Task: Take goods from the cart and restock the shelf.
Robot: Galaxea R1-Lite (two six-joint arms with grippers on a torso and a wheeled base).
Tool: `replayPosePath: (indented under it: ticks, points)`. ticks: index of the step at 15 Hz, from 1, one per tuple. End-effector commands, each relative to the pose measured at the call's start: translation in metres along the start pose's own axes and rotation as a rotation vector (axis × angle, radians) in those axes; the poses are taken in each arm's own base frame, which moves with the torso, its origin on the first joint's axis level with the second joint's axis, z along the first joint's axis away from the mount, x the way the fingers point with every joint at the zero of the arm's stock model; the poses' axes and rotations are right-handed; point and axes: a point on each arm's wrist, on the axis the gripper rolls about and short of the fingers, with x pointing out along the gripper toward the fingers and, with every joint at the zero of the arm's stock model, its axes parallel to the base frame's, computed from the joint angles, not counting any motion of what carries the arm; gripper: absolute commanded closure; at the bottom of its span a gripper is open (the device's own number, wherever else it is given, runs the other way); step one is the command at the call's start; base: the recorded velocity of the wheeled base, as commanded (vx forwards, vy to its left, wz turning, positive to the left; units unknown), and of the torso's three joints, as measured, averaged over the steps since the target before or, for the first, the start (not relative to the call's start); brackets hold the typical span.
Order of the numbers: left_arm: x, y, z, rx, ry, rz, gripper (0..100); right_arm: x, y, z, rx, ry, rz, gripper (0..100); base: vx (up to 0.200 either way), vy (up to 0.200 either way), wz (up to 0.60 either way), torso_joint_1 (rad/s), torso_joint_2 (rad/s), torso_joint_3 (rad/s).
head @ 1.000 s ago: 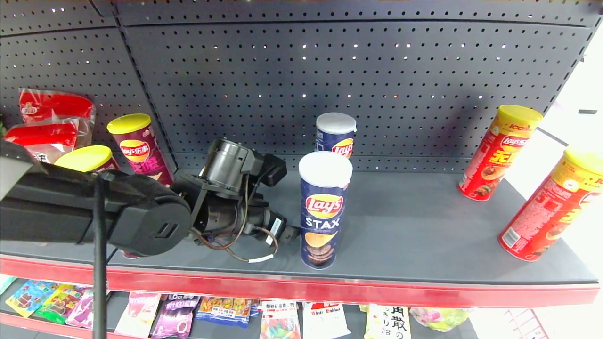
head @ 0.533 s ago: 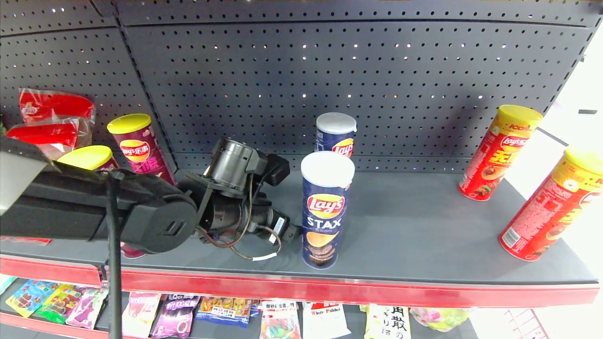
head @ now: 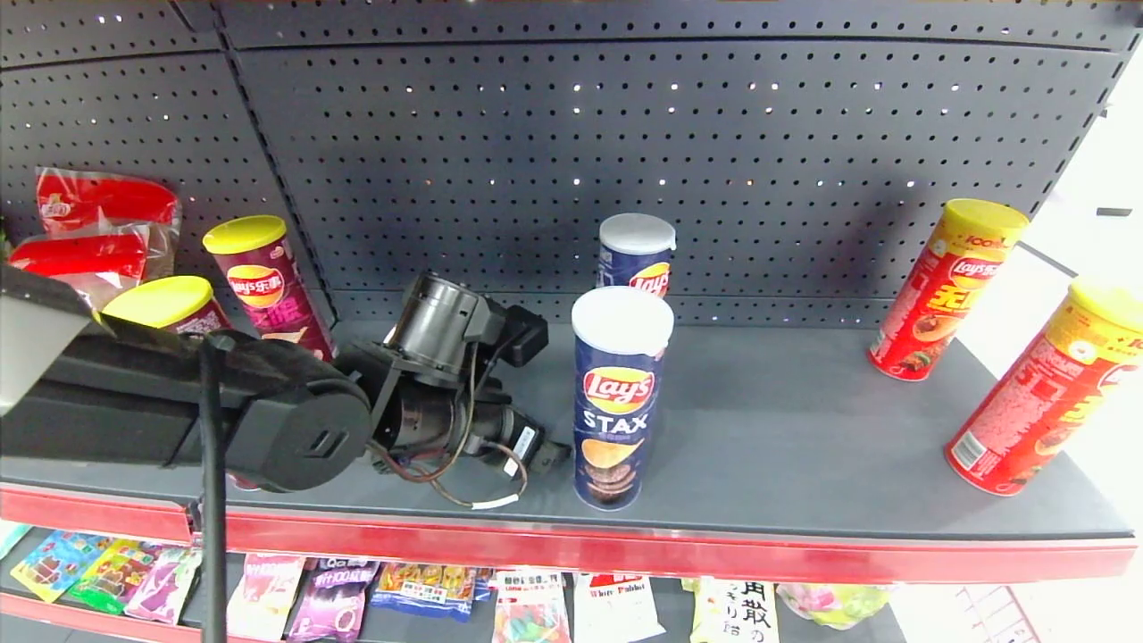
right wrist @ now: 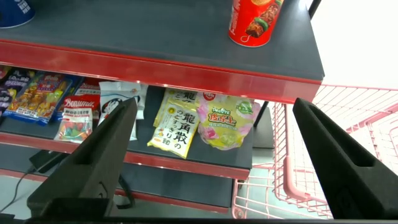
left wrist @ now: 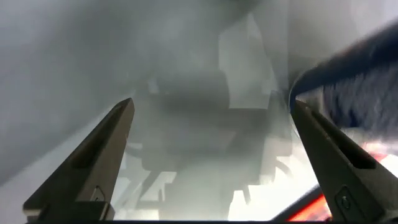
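Head view: the grey shelf with its red front lip spans the scene, backed by a dark pegboard. In the right wrist view a pink wire cart stands off the shelf's end. The left arm lies across the shelf's left part. The front blue can stands upright near the lip, directly ahead of the rear blue can by the pegboard. Two red cans stand at the right end and two purple cans at the left. Snack packets line the lower tier. The left gripper sits just beside the front blue can, jaws spread wide with nothing between them. The right gripper is likewise spread wide and empty.
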Motion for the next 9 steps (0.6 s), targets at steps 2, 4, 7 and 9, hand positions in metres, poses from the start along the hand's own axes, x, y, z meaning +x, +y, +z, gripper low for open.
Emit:
replayPosePath:
  ticks: [2,4,7,9]
  points:
    - [-0.0018,-0.0010,-0.0018,0.023,0.002,-0.002,0,0.0002,0.0000,0.0004,-0.001,0.002,0.001,0,0.000,0.000,0.00,0.000,0.00,0.000]
    - [-0.0002,-0.0041,-0.0006,0.034,-0.001,-0.008,0,0.0002,0.0000,0.0004,-0.001,0.002,0.001,0,0.000,0.000,0.00,0.000,0.00,0.000]
    - [0.0019,-0.0089,0.0005,0.042,-0.002,-0.020,0,0.0002,0.0000,0.0004,-0.001,0.002,0.001,0,0.000,0.000,0.00,0.000,0.00,0.000]
    - [0.0024,-0.0090,0.0003,0.042,-0.001,-0.020,0,0.0002,0.0000,0.0004,-0.001,0.002,0.001,0,0.000,0.000,0.00,0.000,0.00,0.000]
